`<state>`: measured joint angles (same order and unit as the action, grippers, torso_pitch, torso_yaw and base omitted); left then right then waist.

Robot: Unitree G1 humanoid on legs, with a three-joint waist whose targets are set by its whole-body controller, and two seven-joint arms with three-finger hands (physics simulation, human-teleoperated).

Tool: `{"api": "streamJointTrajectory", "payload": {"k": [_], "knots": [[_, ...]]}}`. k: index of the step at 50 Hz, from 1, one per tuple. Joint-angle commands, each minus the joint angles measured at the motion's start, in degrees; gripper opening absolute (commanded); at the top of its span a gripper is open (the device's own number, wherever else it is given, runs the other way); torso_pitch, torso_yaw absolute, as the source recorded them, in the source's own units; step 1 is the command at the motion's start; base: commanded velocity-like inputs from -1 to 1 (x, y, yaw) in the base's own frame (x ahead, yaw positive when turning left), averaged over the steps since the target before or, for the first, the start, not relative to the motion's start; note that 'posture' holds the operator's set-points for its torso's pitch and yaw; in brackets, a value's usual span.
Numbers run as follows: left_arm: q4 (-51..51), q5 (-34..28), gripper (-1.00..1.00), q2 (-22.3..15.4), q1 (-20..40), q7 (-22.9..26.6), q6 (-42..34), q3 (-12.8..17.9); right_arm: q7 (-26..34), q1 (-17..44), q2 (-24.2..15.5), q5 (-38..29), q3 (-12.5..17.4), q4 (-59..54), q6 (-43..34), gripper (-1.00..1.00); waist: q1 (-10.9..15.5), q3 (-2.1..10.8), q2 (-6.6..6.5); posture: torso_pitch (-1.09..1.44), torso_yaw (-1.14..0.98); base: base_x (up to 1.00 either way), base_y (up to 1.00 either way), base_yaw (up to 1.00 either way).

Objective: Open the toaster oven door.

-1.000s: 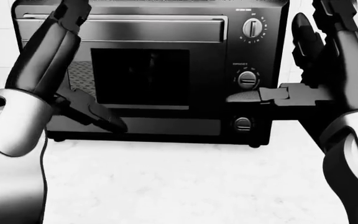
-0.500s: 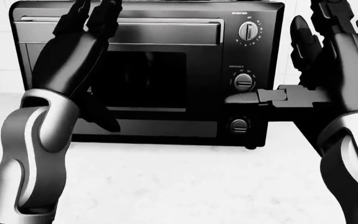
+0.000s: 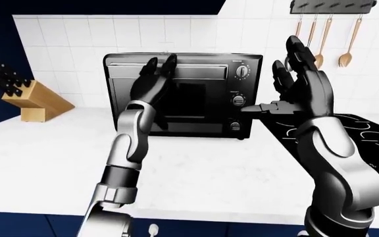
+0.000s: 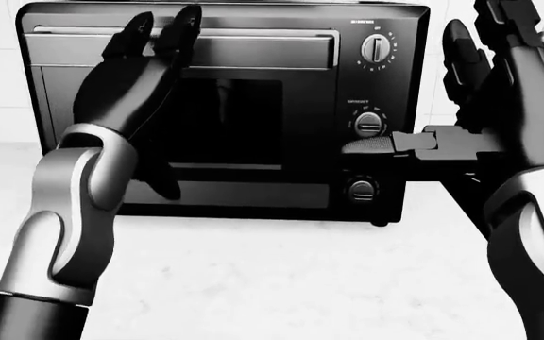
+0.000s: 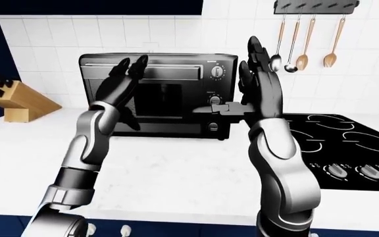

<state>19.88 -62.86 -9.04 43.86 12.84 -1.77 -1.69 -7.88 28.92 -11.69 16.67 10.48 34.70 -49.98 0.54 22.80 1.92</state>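
- Toaster oven (image 4: 253,113) stands on the white surface (image 3: 209,173) against the tiled wall, its door (image 4: 216,120) shut, with the handle bar (image 4: 253,46) running along the door's top.
- Left hand (image 4: 135,71) is raised before the door's left part, fingers spread wide and holding nothing; its fingertips (image 4: 189,18) overlap the handle bar in the head view, and whether they touch it cannot be told.
- Left hand covers part of the dark window.
- Right hand (image 4: 499,92) is up beside the oven's right side, fingers apart and empty, one finger (image 4: 376,146) pointing sideways across the middle knob (image 4: 369,124); contact is unclear.
- Right fingertips are cut off at the head view's top edge.
- Knife block (image 3: 36,98) sits well to the left, the stovetop (image 5: 347,143) to the right, and utensils (image 3: 321,34) hang on the wall.
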Motion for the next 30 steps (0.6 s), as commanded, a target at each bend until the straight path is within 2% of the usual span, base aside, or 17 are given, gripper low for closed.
{"api": "streamJointTrajectory", "payload": {"k": [1,16,30], "knots": [[-0.5,-0.6,1.00,-0.4,2.4,-1.0,1.1,0.2,0.0,1.5,-0.4,-0.2,0.3,0.8,1.6,1.00,0.0,0.06,0.04,-0.61,0.00,0.00,0.00,0.00],[9.4,-2.6,1.00,-1.6,6.3,-2.2,3.5,0.1,0.0,1.2,0.0,-0.6,-0.1,0.2,2.6,1.00,-0.1,0.05,-0.02,-0.61,0.00,0.00,0.00,0.00],[9.7,-3.3,1.00,-1.4,6.4,-1.1,3.7,0.0,0.1,0.9,0.2,-0.8,-0.1,0.4,2.7,1.00,-0.2,0.05,-0.18,-0.61,0.00,0.00,0.00,0.00]]}}
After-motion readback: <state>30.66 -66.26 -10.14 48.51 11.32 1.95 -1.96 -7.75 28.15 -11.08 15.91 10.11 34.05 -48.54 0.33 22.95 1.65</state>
